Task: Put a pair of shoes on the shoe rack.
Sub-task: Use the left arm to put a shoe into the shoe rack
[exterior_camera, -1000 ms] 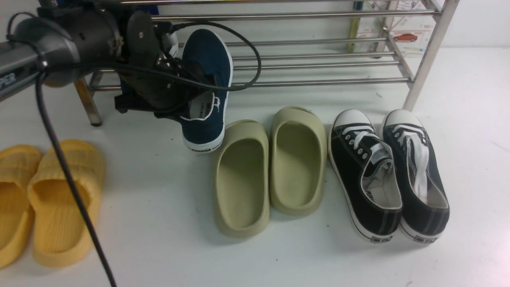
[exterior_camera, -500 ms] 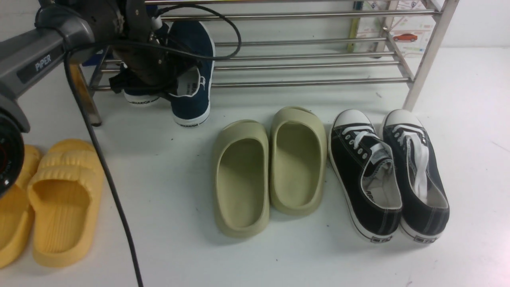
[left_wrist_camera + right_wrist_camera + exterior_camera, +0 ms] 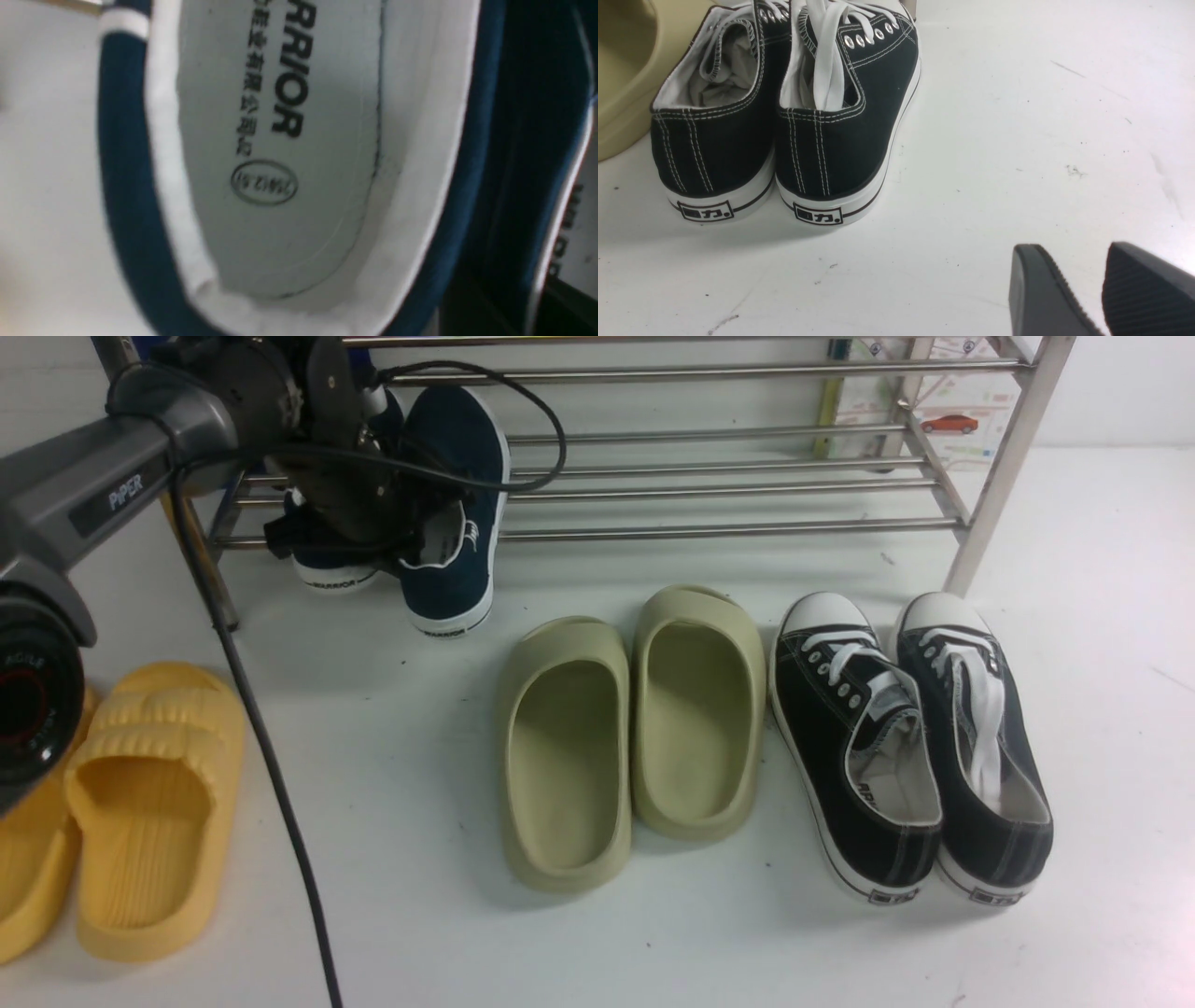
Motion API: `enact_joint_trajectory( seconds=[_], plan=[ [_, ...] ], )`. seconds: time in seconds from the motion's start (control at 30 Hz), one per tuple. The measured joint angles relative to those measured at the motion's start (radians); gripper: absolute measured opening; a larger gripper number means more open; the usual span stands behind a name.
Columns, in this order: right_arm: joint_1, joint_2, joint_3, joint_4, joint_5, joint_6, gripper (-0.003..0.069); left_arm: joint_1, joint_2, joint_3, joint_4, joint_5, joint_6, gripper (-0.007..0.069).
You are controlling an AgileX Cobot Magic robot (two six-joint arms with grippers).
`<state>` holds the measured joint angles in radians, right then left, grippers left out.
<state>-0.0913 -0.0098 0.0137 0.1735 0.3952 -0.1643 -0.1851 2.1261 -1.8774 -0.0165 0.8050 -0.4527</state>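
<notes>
Two navy-blue slip-on shoes lie side by side at the left end of the shoe rack (image 3: 747,527). The right shoe (image 3: 462,476) leans toe-up on the low bars, its white heel overhanging the front. The left shoe (image 3: 329,576) is mostly hidden behind my left gripper (image 3: 397,537). That gripper sits down between their collars, its jaws hidden. In the left wrist view, one shoe's white insole (image 3: 289,140) fills the picture, with the other shoe's navy side (image 3: 514,140) beside it. My right gripper (image 3: 1073,247) hovers open over bare table, nothing between its fingers.
Olive-green slippers (image 3: 635,728) and black lace-up sneakers (image 3: 915,737) stand in front of the rack. Yellow slippers (image 3: 121,803) lie at the near left. The left arm's cable (image 3: 271,784) hangs across the table. The sneakers' heels (image 3: 784,126) show beyond the right gripper.
My left arm carried the navy shoes from in front of the rack back onto its low bars. Over the last half second they have barely moved.
</notes>
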Motion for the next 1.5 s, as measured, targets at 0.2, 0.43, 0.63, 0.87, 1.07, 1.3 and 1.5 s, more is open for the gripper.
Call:
enact_joint_trajectory(
  seconds=[0.2,0.43,0.63,0.87,1.07,1.3,1.5],
  plan=[
    [0.0,0.0,0.0,0.0,0.0,0.0,0.0246,0.0,-0.02,-0.005,-0.006,0.011,0.001,0.0332],
    [0.0,0.0,0.0,0.0,0.0,0.0,0.0246,0.0,-0.095,-0.005,-0.021,0.067,0.001,0.0383],
    [0.0,0.0,0.0,0.0,0.0,0.0,0.0246,0.0,-0.189,-0.007,-0.034,0.206,0.028,0.0347],
    [0.0,0.0,0.0,0.0,0.0,0.0,0.0246,0.0,-0.22,0.087,-0.18,0.248,0.122,-0.0013],
    [0.0,0.0,0.0,0.0,0.0,0.0,0.0246,0.0,-0.218,0.258,-0.26,0.165,0.18,-0.0013],
    [0.0,0.0,0.0,0.0,0.0,0.0,0.0246,0.0,-0.192,0.294,-0.265,0.014,0.2,-0.0013],
    [0.0,0.0,0.0,0.0,0.0,0.0,0.0246,0.0,-0.177,0.294,-0.268,-0.038,0.201,-0.0013]
  ],
)
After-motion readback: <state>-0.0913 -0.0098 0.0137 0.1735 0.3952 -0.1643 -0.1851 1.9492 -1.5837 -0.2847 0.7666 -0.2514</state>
